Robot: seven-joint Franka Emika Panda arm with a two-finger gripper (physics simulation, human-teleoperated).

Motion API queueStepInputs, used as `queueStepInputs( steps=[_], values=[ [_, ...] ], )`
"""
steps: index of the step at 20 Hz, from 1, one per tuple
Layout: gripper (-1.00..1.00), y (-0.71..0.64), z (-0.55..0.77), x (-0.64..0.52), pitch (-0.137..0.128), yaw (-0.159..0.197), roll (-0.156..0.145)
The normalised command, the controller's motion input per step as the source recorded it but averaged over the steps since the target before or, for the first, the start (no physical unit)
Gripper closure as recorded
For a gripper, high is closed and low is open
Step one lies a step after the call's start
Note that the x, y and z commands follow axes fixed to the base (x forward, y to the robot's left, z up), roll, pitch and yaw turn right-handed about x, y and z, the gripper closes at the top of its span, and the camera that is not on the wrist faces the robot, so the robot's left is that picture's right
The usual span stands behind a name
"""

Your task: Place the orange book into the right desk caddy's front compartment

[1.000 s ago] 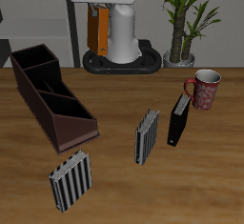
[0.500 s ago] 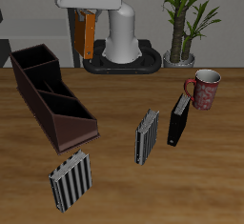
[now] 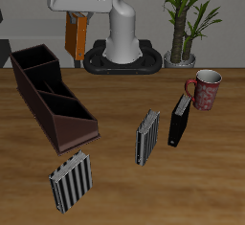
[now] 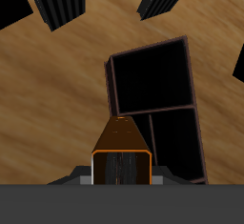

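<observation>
The orange book (image 3: pixel 76 36) hangs upright in my gripper (image 3: pixel 77 16), held high above the table at the back, just behind the right desk caddy (image 3: pixel 50 98). The gripper is shut on the book's top. The caddy is a long dark brown open box with four sections, lying at an angle on the table. In the wrist view the book (image 4: pixel 122 152) shows end-on, orange with a black edge, and the caddy's open compartments (image 4: pixel 152 77) lie below and just ahead of it. The gripper fingers are partly hidden in the wrist view.
Two grey-striped books (image 3: pixel 147 136) (image 3: pixel 72 180) stand near the table's middle and front. A black book (image 3: pixel 180 120) and a red mug (image 3: pixel 205 88) stand at the far side from the caddy. A potted plant (image 3: pixel 185 18) and the robot base (image 3: pixel 122 56) are at the back.
The gripper has carried the orange book sideways along the back of the table toward the caddy's end. Nothing on the table has moved.
</observation>
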Motion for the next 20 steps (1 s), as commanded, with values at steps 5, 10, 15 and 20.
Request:
queueStepInputs(
  steps=[5,10,15,20],
  values=[
    [1.0,-0.22,-0.1,-0.06,0.01,0.047,-0.025],
    [1.0,-0.17,-0.07,0.04,0.004,0.038,-0.029],
    [1.0,-0.15,0.06,0.01,-0.015,0.005,-0.025],
    [1.0,0.0,0.03,0.03,-0.009,0.007,0.007]
  ],
)
